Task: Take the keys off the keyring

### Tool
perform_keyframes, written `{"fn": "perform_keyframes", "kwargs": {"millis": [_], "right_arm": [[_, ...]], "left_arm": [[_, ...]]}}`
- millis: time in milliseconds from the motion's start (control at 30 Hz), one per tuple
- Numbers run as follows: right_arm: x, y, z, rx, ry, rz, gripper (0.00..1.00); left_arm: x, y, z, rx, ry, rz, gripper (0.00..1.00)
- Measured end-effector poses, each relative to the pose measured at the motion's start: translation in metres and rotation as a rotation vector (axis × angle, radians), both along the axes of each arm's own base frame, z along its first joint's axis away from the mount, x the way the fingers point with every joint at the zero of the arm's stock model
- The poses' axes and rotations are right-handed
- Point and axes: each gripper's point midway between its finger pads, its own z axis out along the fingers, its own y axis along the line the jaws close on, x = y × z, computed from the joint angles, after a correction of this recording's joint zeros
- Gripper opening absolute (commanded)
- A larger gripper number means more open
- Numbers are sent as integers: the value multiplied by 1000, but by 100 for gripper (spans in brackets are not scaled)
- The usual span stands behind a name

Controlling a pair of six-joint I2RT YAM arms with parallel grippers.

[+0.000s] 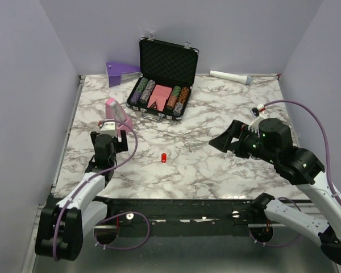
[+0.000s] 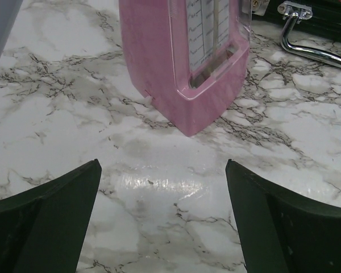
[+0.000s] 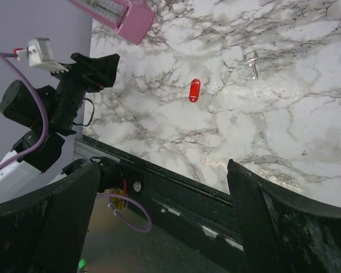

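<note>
The small bright red oblong keyring tag [image 1: 163, 157] [image 3: 194, 90] lies flat by itself, well apart from the pink wedge-shaped box [image 1: 116, 112] [image 3: 119, 14], on its right and nearer the arms' bases. No ring can be made out on it. One tiny silvery metal key [image 3: 251, 61], round-headed with a hole, lies flat farther from the box, near the tag but not touching it.

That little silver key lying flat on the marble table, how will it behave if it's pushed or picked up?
The small silver metal key lies flat on the glossy marble table, so a push would probably slide it, not roll it. It looks thin, stiff and light, so likely hard to get under.
</note>
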Motion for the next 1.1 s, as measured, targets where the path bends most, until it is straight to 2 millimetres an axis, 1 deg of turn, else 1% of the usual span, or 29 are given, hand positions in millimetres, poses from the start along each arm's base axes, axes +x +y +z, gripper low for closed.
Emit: {"fn": "perform_keyframes", "kwargs": {"millis": [167,233,300,400,500,633,733,767,800,867,967,1100], "right_arm": [[0,1,-1,0,3,2,100],[1,2,-2,-1,9,3,100],[3,5,-4,-4,18,5,100],[6,8,-10,-14,42,5,100],[8,10,-13,-16,55,2,100],[8,11,-15,-4,52,-1,100],[9,12,-18,7,54,-4,100],[10,13,-19,10,54,-4,100],[11,14,-20,13,55,-6,100],[13,15,-24,16,57,-9,100],[18,14,-34,6,58,-35,100],[33,2,-53,-34,57,-143,100]], "left_arm": [[24,5,0,6,-21,13,99],[36,5,6,6,-43,10,99],[49,6,16,9,-87,10,99],[60,11,27,15,-140,13,99],[68,13,36,22,-198,18,99],[68,14,40,24,-240,17,99],[61,16,40,14,-307,4,99],[57,16,36,16,-311,-3,99],[52,16,26,15,-292,-15,99],[51,15,22,16,-286,-21,99],[53,15,31,13,-319,-25,99],[55,15,37,12,-344,-25,99]]}}
